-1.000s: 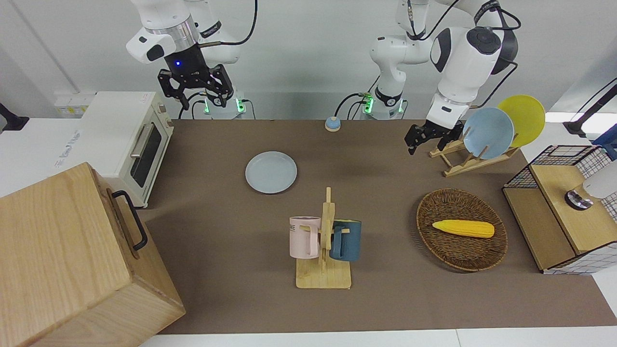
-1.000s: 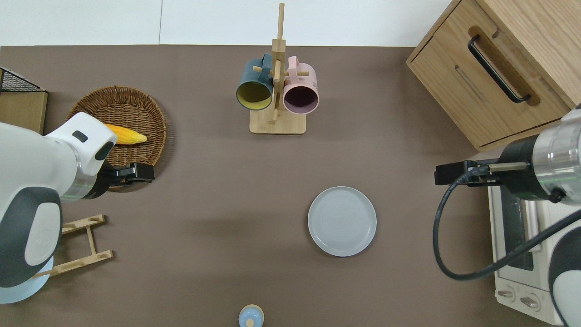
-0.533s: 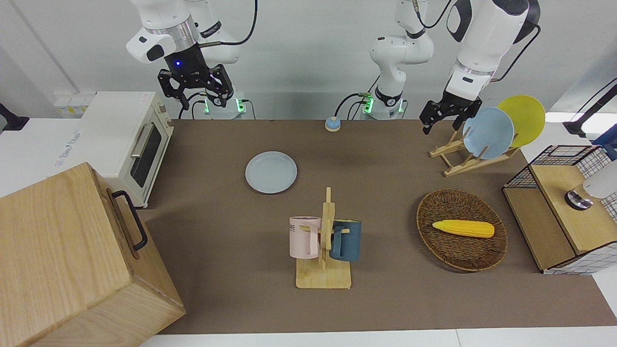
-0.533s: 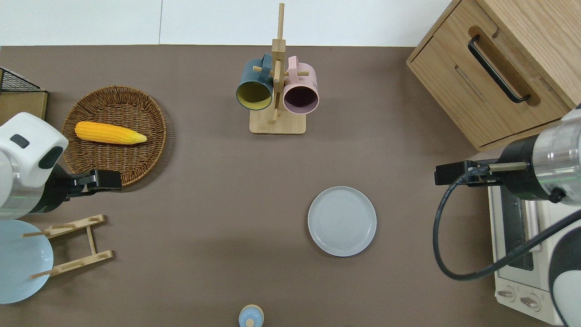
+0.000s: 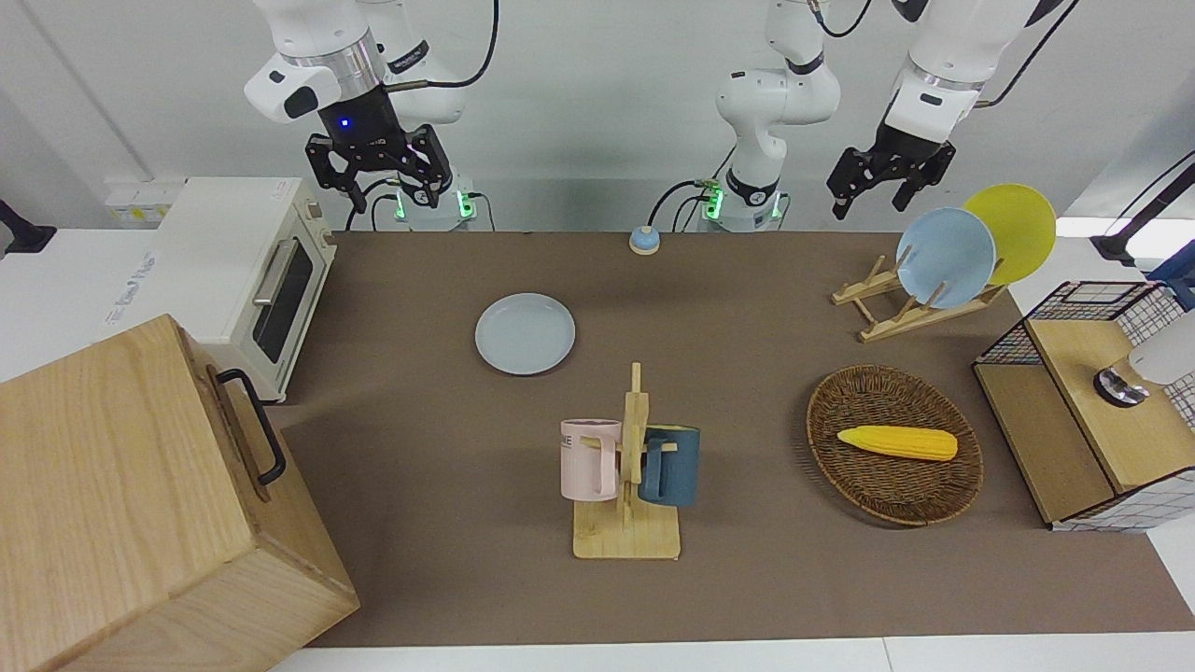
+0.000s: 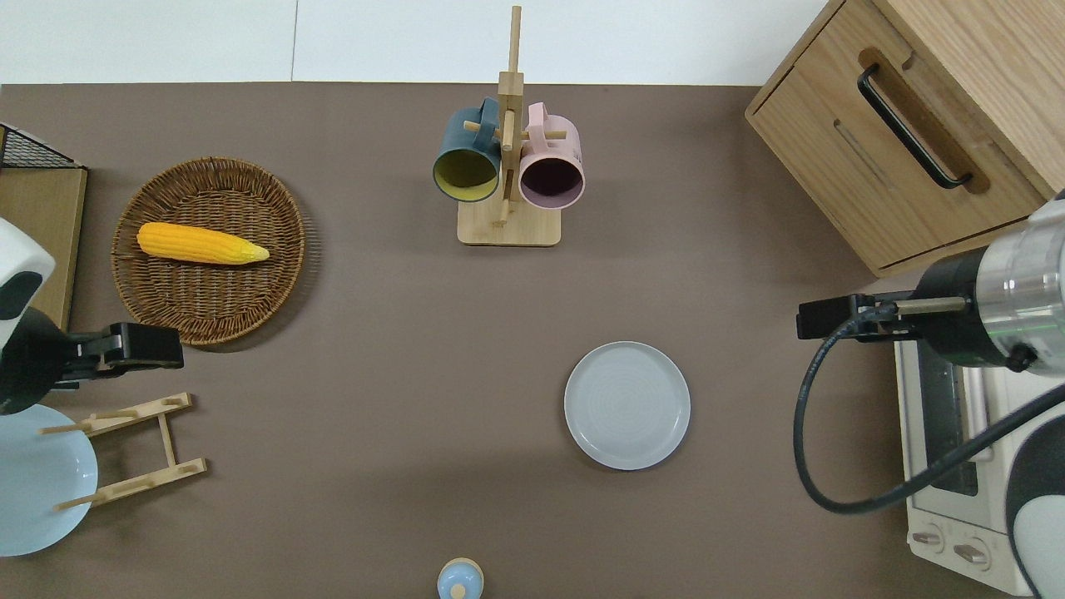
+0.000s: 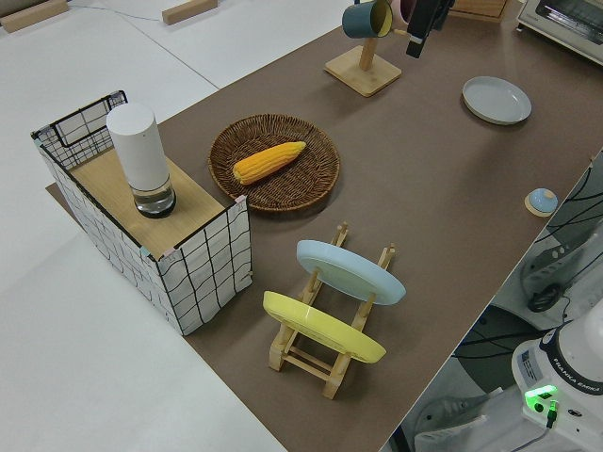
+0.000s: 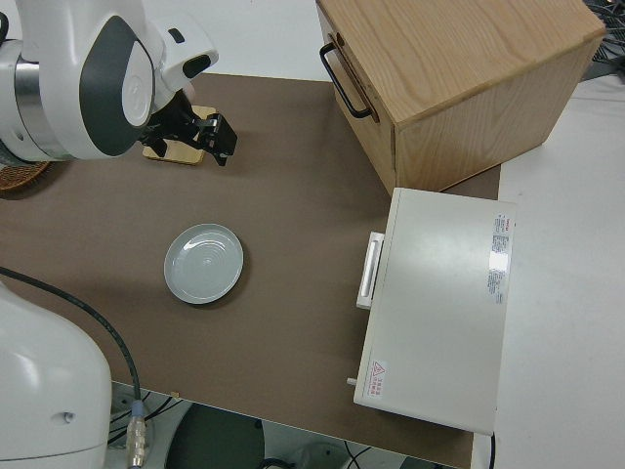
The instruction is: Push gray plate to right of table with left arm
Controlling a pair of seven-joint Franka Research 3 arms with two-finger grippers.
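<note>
The gray plate (image 5: 525, 333) lies flat on the brown table (image 5: 747, 308), toward the right arm's end and nearer to the robots than the mug rack. It also shows in the overhead view (image 6: 626, 405) and the right side view (image 8: 203, 263). My left gripper (image 5: 873, 191) is open, empty and up in the air. In the overhead view the left gripper (image 6: 141, 348) is over the mat between the wicker basket and the dish rack, well apart from the plate. My right gripper (image 5: 378, 182) is open and parked.
A mug rack (image 6: 507, 166) holds a pink and a dark blue mug. A wicker basket (image 6: 208, 299) holds a corn cob. A dish rack (image 5: 920, 299) carries a light-blue and a yellow plate. A toaster oven (image 5: 243, 271) and a wooden cabinet (image 5: 140, 504) stand at the right arm's end.
My left arm has risen and drawn back toward its own end of the table, off the basket's edge. The gray plate and the right arm have not moved.
</note>
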